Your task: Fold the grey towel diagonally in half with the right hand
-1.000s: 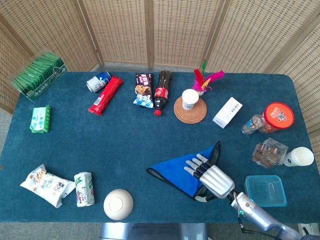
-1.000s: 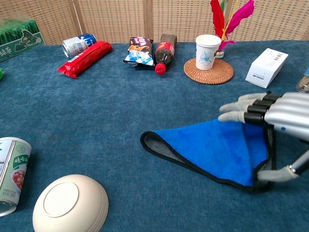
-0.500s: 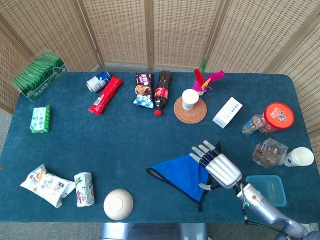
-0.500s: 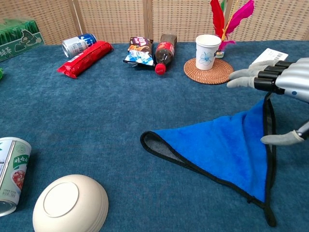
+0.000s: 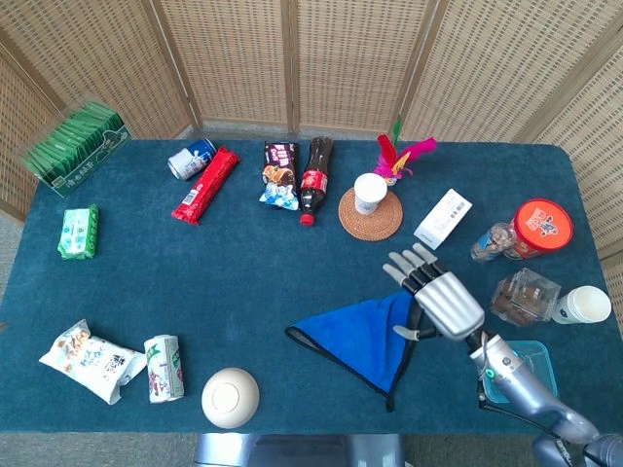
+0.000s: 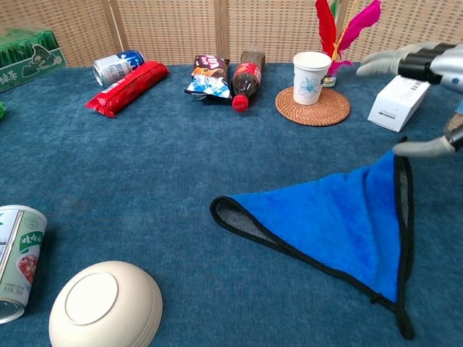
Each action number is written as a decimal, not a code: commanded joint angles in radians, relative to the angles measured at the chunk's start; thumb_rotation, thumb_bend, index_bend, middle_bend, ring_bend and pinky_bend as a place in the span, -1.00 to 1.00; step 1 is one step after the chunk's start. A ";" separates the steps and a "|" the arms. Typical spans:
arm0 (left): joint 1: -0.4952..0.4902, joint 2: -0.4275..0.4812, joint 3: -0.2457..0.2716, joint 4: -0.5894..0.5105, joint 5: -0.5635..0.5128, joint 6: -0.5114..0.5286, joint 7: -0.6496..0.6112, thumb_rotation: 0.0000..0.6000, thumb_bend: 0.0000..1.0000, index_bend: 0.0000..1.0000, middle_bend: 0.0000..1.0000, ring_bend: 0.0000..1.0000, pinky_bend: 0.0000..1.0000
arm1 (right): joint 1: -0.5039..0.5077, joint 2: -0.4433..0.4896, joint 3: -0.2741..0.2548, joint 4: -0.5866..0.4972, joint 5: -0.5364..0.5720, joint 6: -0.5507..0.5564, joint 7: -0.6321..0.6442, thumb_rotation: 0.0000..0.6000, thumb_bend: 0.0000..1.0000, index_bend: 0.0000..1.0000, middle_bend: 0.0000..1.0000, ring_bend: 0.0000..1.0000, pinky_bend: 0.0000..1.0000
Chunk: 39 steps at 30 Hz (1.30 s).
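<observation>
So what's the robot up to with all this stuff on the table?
It is folding a towel. The cloth already lies on the table as a triangle, blue side up with grey showing at the left corner. The right hand hovers over the towel's far right corner with fingers spread, holding nothing. The snacks, bottle and cups around it lie untouched, and the left hand is out of sight.
</observation>
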 commanded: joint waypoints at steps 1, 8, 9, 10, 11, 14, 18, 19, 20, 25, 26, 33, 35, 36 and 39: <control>0.003 0.003 0.002 0.004 0.007 0.004 -0.015 1.00 -0.65 -0.88 -1.00 -1.00 -1.00 | -0.003 -0.011 0.030 0.057 0.013 0.044 0.070 -0.10 -0.50 -0.91 -1.00 -1.00 -1.00; 0.006 0.006 0.005 0.008 0.017 0.008 -0.033 1.00 -0.65 -0.88 -1.00 -1.00 -1.00 | -0.021 -0.031 0.064 0.137 0.030 0.120 0.134 -0.11 -0.50 -0.87 -1.00 -1.00 -1.00; 0.006 0.006 0.006 0.009 0.019 0.008 -0.035 1.00 -0.65 -0.88 -1.00 -1.00 -1.00 | -0.026 -0.034 0.072 0.151 0.038 0.134 0.142 -0.10 -0.51 -0.86 -1.00 -1.00 -1.00; 0.005 0.006 0.006 0.009 0.020 0.008 -0.035 1.00 -0.65 -0.88 -1.00 -1.00 -1.00 | -0.030 -0.036 0.077 0.159 0.045 0.142 0.145 -0.10 -0.52 -0.88 -1.00 -1.00 -1.00; 0.005 0.006 0.007 0.010 0.022 0.008 -0.036 1.00 -0.65 -0.88 -1.00 -1.00 -1.00 | -0.039 -0.036 0.086 0.170 0.063 0.154 0.147 -0.09 -0.54 -0.90 -1.00 -1.00 -1.00; 0.006 0.007 0.008 0.009 0.025 0.011 -0.036 1.00 -0.65 -0.88 -1.00 -1.00 -1.00 | -0.080 -0.032 0.113 0.176 0.127 0.193 0.124 -0.07 -0.60 -1.00 -1.00 -1.00 -1.00; 0.008 0.008 0.010 0.008 0.031 0.016 -0.041 1.00 -0.65 -0.88 -1.00 -1.00 -1.00 | -0.139 -0.007 0.139 0.130 0.202 0.246 0.087 -0.08 -0.62 -1.00 -1.00 -1.00 -1.00; 0.009 0.008 0.010 0.008 0.033 0.018 -0.042 1.00 -0.65 -0.88 -1.00 -1.00 -1.00 | -0.153 0.000 0.143 0.117 0.214 0.261 0.084 -0.07 -0.62 -1.00 -1.00 -1.00 -1.00; 0.010 0.008 0.011 0.009 0.035 0.020 -0.044 1.00 -0.65 -0.88 -1.00 -1.00 -1.00 | -0.170 0.011 0.146 0.097 0.224 0.279 0.078 -0.07 -0.62 -1.00 -1.00 -1.00 -1.00; 0.010 0.006 0.017 0.008 0.047 0.021 -0.038 1.00 -0.65 -0.88 -1.00 -1.00 -1.00 | -0.236 0.058 0.133 0.028 0.238 0.335 0.062 -0.07 -0.62 -1.00 -1.00 -1.00 -1.00; 0.010 0.006 0.018 0.008 0.049 0.021 -0.035 1.00 -0.65 -0.88 -1.00 -1.00 -1.00 | -0.243 0.063 0.129 0.024 0.235 0.340 0.060 -0.07 -0.63 -1.00 -1.00 -1.00 -1.00; 0.020 0.002 0.028 -0.010 0.063 0.045 0.019 1.00 -0.65 -0.88 -1.00 -1.00 -1.00 | -0.327 0.120 0.044 -0.023 0.185 0.366 0.073 -0.05 -0.65 -0.93 -1.00 -1.00 -1.00; 0.021 0.000 0.029 -0.015 0.061 0.050 0.034 1.00 -0.65 -0.88 -1.00 -1.00 -1.00 | -0.345 0.135 0.029 -0.054 0.181 0.367 0.055 -0.02 -0.69 -0.92 -1.00 -1.00 -1.00; 0.022 0.000 0.029 -0.017 0.061 0.051 0.039 1.00 -0.65 -0.88 -1.00 -1.00 -1.00 | -0.350 0.139 0.024 -0.064 0.179 0.368 0.048 -0.02 -0.70 -0.92 -1.00 -1.00 -1.00; 0.024 -0.002 0.032 -0.029 0.066 0.061 0.067 1.00 -0.65 -0.88 -1.00 -1.00 -1.00 | -0.379 0.155 -0.002 -0.117 0.157 0.382 0.001 -0.02 -0.75 -0.93 -1.00 -1.00 -1.00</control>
